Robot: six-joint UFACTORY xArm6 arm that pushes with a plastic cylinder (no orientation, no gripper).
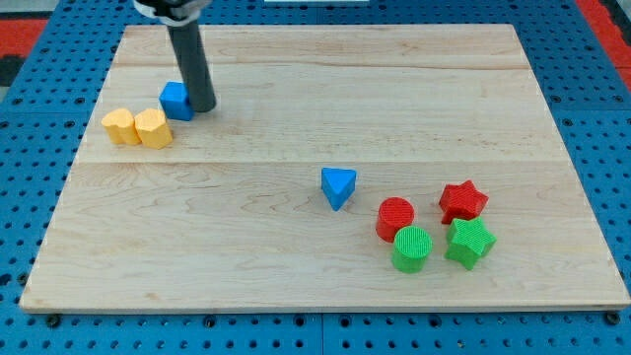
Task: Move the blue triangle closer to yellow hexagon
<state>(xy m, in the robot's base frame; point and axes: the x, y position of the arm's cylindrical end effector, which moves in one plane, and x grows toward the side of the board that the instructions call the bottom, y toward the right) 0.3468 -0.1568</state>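
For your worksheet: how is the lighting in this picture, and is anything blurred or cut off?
Camera view: even, soft light, only faint shadows under the blue triangle and beside my tip; blocks sharp; the rod's upper end is cut off at the view's top; no glare on the board.

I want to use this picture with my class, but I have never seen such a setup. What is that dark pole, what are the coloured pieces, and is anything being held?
There is one picture, from one camera looking down at a slant on a wooden board. The dark pole is a robot arm's rod; it has no hand, so it holds nothing and only pushes. My tip rests beside a blue block, on its right in the view. Just below-left lie two yellow blocks, one a rounded shape, the other the yellow hexagon. Mid-board sits the blue triangle, untouched. At the view's lower right cluster a red cylinder, red star, green cylinder and green star.
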